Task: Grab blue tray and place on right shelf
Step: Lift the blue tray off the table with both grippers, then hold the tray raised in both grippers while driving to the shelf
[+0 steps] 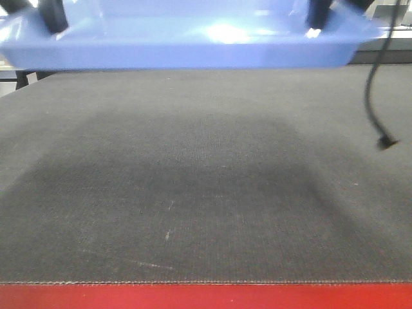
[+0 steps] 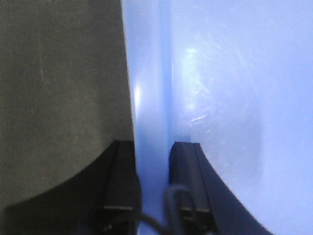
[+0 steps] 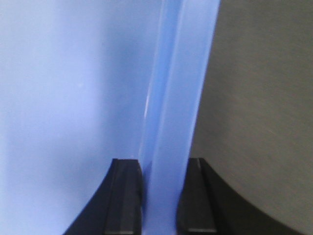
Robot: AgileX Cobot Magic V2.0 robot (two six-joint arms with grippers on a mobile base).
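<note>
Two grips: left gripper (image 2: 152,154) and right gripper (image 3: 161,166) each pinching blue tray (image 1: 193,45) rim between jaws | mat (image 1: 206,180) below | hold it level, swing arms together.

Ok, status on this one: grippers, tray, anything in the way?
Left gripper shut on blue tray rim, right gripper likewise. Tray held above the table. Black cable dangles at right; shelf edge in view.

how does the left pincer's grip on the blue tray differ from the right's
The left pincer clamps the blue tray by its left rim, the right pincer by its right rim. A cable loops at the left pincer; the right pincer's wrist view shows none. Both are shut on the rim.
</note>
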